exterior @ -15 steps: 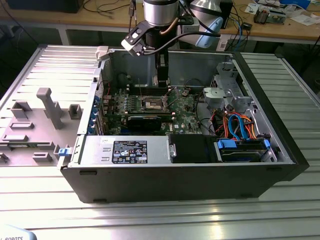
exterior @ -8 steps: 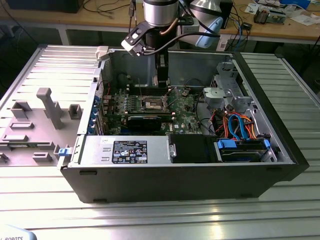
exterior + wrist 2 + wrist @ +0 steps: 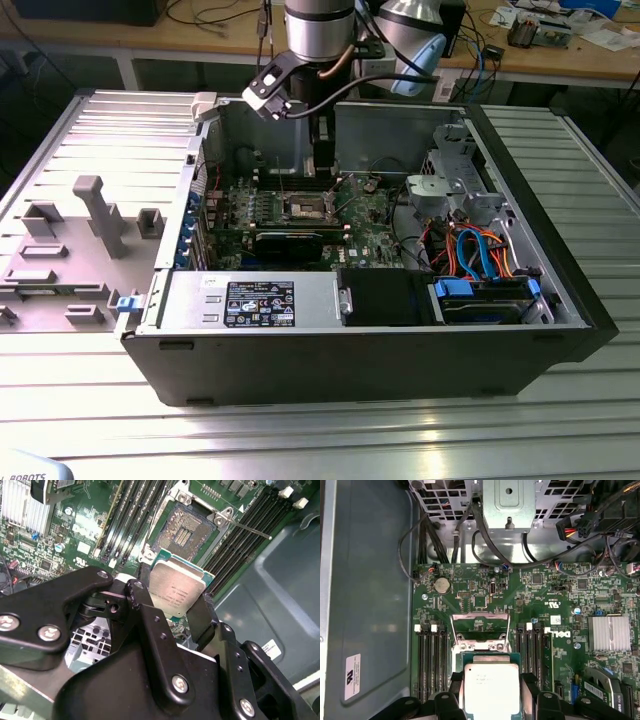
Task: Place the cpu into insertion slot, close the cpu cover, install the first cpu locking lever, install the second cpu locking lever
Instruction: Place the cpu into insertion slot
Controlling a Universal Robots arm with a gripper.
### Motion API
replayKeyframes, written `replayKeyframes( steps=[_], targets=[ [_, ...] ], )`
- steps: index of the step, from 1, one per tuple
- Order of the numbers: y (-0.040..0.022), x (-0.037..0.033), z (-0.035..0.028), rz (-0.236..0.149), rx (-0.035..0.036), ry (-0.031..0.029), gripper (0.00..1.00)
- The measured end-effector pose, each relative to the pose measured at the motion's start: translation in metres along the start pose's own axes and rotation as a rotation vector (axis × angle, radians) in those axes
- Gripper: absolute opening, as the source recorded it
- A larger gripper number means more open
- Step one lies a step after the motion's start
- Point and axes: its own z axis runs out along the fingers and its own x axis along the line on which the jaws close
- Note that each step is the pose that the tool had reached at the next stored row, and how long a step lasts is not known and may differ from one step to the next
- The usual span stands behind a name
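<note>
Jaws pinch the cpu (image 3: 177, 592) by two opposite edges, holding it above the open insertion slot (image 3: 186, 530) on the green motherboard (image 3: 560, 595); the cpu cover (image 3: 480, 615) stands raised.

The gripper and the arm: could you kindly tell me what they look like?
The gripper is matte black, with angular linked fingers joined by silver screw heads. The arm is a silver-grey tube with a light blue joint cap. A white-and-black camera box is mounted at the wrist, with a black cable running from it.
</note>
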Motion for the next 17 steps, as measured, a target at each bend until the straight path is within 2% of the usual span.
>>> replayKeyframes(
  steps=[17],
  targets=[
    [-0.001, 0.0, 0.0006, 0.0, -0.0001, 0.0001, 0.54]
  ],
)
